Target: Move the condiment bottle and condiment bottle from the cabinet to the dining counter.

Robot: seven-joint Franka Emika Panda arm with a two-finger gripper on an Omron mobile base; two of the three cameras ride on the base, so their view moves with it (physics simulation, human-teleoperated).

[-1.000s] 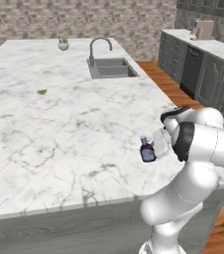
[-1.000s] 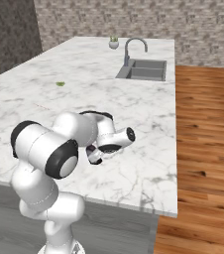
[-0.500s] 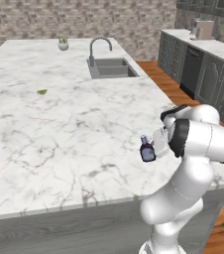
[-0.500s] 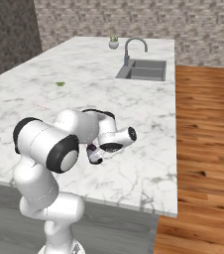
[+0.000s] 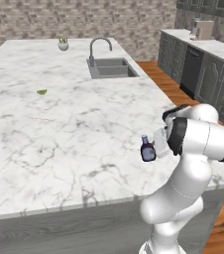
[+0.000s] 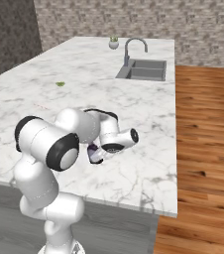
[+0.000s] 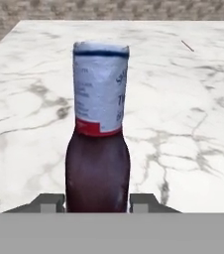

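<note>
Bottle point(image 7: 98, 134) sits between the gripper point(image 7: 97, 202) fingers, pinched high on its body, upright over the counter point(image 5: 59, 134) near the front right edge. Prob rigid, smooth, a bit slick; light enough, but bottom-heavy w/ a high grip, so hold mid-body if regrasping. Dark reddish body, white label w/ red band, blue rim at cap.

A glossy white arm point(image 5: 183, 188) of rounded, bulbous segments is seen, joined by black bands at the joints point(image 6: 63, 151). A white cylindrical wrist link with a dark end cap point(image 6: 133, 136) is shown. The gripper point(image 7: 97, 203) is tipped with small dark grey blocks.
</note>
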